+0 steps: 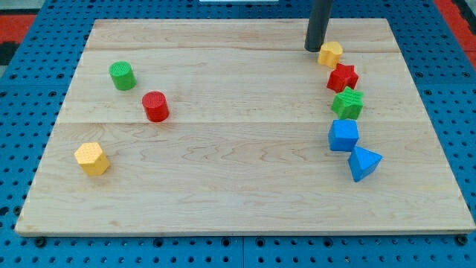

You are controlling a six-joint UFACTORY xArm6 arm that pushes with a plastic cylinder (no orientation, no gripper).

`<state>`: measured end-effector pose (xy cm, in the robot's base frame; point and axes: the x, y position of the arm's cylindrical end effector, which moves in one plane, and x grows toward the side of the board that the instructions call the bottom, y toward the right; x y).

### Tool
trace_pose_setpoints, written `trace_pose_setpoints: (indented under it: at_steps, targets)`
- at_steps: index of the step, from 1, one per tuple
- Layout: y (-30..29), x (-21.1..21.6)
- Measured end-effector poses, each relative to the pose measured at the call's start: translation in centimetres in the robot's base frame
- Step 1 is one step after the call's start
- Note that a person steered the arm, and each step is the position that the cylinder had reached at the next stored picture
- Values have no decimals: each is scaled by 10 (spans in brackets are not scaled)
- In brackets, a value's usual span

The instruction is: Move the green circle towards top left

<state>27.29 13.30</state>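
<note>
- The blue triangle [364,163] and blue cube [343,135] lie nearest, at the view's right; the yellow hexagon [92,158] sits alone at the left, well apart from my work.
- Further back, the red cylinder [155,106] stands just right of and below the green circle [122,76], which is already in the upper left of the board [223,186].
- The green star [347,103], red star [342,77] and yellow block [331,53] continue the right-hand column.
- My tip [314,49] rests just left of the yellow block, far from the green circle, so the crossing comes first.
- There are no jaws, only a rod; its upper part is cut off by the view's top.
</note>
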Motion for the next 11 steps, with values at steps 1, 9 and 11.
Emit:
trace_pose_setpoints:
  at_steps: [1,9,11]
  targets:
    - [-29,-3]
    - [-406,100]
    - [-377,32]
